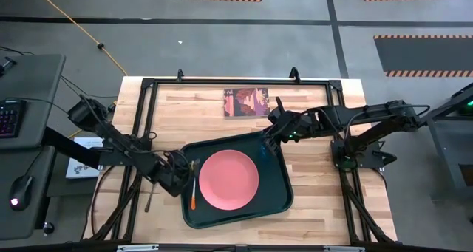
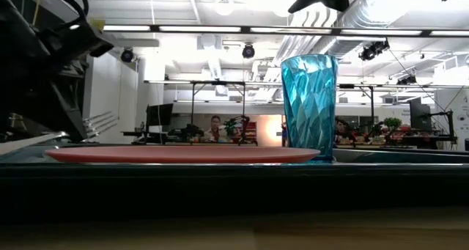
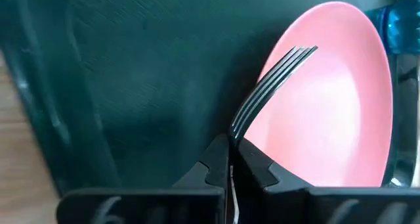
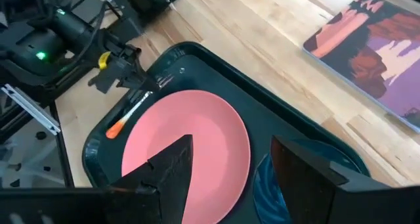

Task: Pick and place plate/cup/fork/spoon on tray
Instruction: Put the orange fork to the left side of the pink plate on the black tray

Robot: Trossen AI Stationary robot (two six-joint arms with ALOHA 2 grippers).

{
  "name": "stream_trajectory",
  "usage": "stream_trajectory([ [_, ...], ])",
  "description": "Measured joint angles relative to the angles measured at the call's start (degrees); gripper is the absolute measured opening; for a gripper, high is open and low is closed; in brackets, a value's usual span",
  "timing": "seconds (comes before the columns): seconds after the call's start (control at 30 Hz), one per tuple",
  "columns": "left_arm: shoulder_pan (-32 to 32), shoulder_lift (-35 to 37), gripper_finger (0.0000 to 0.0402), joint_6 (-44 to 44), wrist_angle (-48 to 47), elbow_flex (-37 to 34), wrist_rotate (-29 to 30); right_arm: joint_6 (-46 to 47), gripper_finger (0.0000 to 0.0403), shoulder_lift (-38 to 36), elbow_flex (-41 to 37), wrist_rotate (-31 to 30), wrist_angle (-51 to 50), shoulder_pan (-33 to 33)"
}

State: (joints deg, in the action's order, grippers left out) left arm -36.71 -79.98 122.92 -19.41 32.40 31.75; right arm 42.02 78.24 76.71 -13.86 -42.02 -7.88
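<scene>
The dark green tray (image 1: 277,196) lies at the table's middle with the pink plate (image 1: 229,181) flat on it. The teal cup (image 2: 309,107) stands upright on the tray beside the plate, at the tray's far right corner. My right gripper (image 4: 231,142) is open above the cup (image 4: 266,184), clear of it. My left gripper (image 3: 231,163) is shut on the orange-handled fork (image 1: 193,199) over the tray's left side. The silver spoon (image 1: 148,199) lies on the table left of the tray. My left gripper pinches the fork's metal neck (image 3: 233,137), just behind the tines, between its two fingertips. The tines (image 3: 289,63) stick out past the fingertips over the plate's left edge and stand above it in the low view (image 2: 99,124). The orange handle (image 4: 118,125) points toward the table's near edge.
A square maroon picture card (image 1: 245,102) lies on the table beyond the tray's far edge. Bare wood shows right of the tray (image 1: 318,185). A person (image 2: 214,125) shows far off in the room behind the table.
</scene>
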Motion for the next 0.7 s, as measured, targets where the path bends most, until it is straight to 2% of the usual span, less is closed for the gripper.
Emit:
stream_trajectory([
  [0.2, 2.1, -1.9, 0.0000, 0.0, 2.3, 0.0, -1.7, 0.0, 0.0197, 0.0, 0.0, -0.8, 0.4, 0.0],
  [0.7, 6.3, -5.6, 0.0000, -0.1, 10.1, 0.0, -1.6, -1.9, 0.0197, 0.0, 0.0, -1.8, 1.1, 0.0],
])
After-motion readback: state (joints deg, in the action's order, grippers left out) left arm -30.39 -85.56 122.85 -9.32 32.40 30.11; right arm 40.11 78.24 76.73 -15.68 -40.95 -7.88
